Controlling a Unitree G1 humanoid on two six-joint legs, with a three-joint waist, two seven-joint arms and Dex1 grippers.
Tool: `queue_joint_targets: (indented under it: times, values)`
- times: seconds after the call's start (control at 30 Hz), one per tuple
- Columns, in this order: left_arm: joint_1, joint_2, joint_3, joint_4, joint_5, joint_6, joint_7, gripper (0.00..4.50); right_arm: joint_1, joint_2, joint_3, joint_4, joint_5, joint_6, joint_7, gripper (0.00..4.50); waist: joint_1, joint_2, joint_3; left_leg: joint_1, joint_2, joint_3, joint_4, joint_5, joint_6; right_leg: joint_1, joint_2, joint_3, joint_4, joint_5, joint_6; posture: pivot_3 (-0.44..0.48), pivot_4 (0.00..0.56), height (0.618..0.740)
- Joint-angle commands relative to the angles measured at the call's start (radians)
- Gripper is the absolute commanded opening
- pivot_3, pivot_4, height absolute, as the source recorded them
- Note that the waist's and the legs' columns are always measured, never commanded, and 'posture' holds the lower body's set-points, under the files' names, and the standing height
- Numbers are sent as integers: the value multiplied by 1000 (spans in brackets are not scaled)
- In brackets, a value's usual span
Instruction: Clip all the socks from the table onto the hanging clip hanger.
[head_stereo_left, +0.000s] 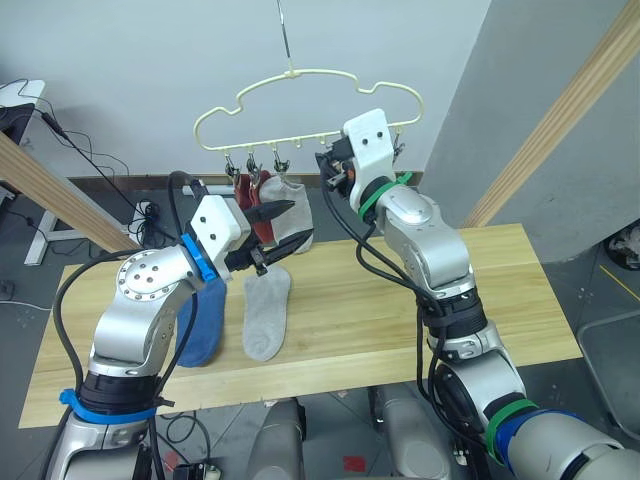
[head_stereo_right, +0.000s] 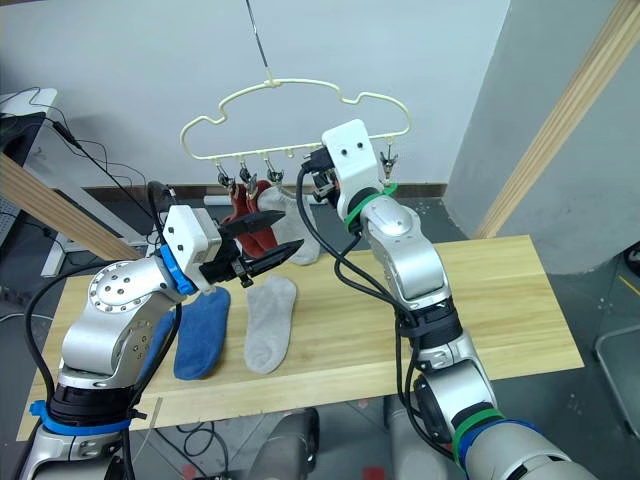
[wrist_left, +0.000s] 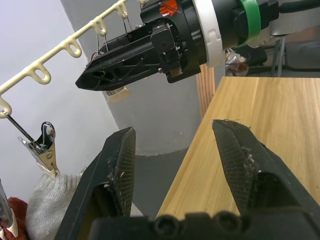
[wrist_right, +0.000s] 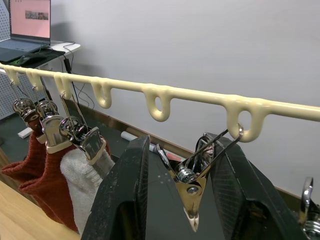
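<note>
My right gripper (wrist_right: 177, 200) sits partly open astride a free clip (wrist_right: 189, 192) on the clip hanger (head_stereo_left: 300, 78), while my left gripper (head_stereo_left: 283, 228), open & empty, is nearer the grey sock (head_stereo_left: 267, 315) lying lengthwise on the table (head_stereo_left: 520, 300) below it.

1. Left arm (head_stereo_left: 150, 300): silver-grey shell, round joint cap ringed with small screws, blue bands at wrist and base.
2. Right arm (head_stereo_left: 430, 250): same silver shell, green bands at wrist and lower segment.
3. Both: white boxy wrist housings, black cables looping outside.
4. Left gripper (wrist_left: 175, 165): black fingers, cross-hatched pads.
5. Right gripper (wrist_right: 180, 200): matching black textured fingers.
</note>
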Motion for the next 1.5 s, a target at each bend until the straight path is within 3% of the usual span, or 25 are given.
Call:
queue_joint_targets:
  times: [0.03,0.27,0.37,0.47,0.53,0.7,0.9,0.93,1.3,1.5]
  values:
    - [5,-3,9,-9,3,-18,3,2688,-20,18,-19,-18,27,-39,-18,1745,0,0,0,0,0,0,0,0,0,0,0,0,0,0,0,-142,289,740]
    - [7,-4,10,-8,6,-18,2,2688,-20,20,-19,-13,45,-51,-26,1745,0,0,0,0,0,0,0,0,0,0,0,0,0,0,0,-142,290,740]
    - [10,-6,9,-9,9,-18,4,2688,-19,19,-18,-14,49,-49,-29,1170,0,0,0,0,0,0,0,0,0,0,0,0,0,0,0,-142,291,740]
    - [23,-13,11,-14,17,-17,23,2688,-17,17,-17,-19,54,-46,-32,266,0,0,0,0,0,0,0,0,0,0,0,0,0,0,0,-143,292,740]
    - [39,-27,15,-19,28,-10,54,2688,-15,15,-15,-21,58,-43,-34,31,-1,0,0,0,0,0,0,0,0,0,0,0,0,0,0,-144,294,740]
    - [123,-67,-2,-40,104,10,171,2688,-14,9,-13,-23,66,-41,-35,31,-1,0,0,0,0,1,0,0,0,-1,0,1,0,0,0,-144,294,740]
    - [203,-146,-56,22,239,91,353,4355,-12,2,-14,-32,72,-31,-30,0,0,0,0,0,0,1,0,0,0,-1,0,1,1,0,0,-147,305,740]
    - [201,-167,-55,50,262,99,395,4458,-10,2,-12,-37,73,-26,-29,0,1,0,0,0,0,1,0,0,0,-1,0,1,1,0,0,-150,307,740]
    - [162,-375,19,285,238,194,592,4458,9,-9,7,-83,78,22,-13,0,0,0,0,1,0,1,1,0,0,-1,0,1,1,0,0,-180,315,740]
    - [175,-433,64,232,213,89,615,4458,15,-13,13,-92,72,31,-9,0,-1,0,0,1,0,1,1,0,0,-1,0,2,1,0,0,-182,318,740]
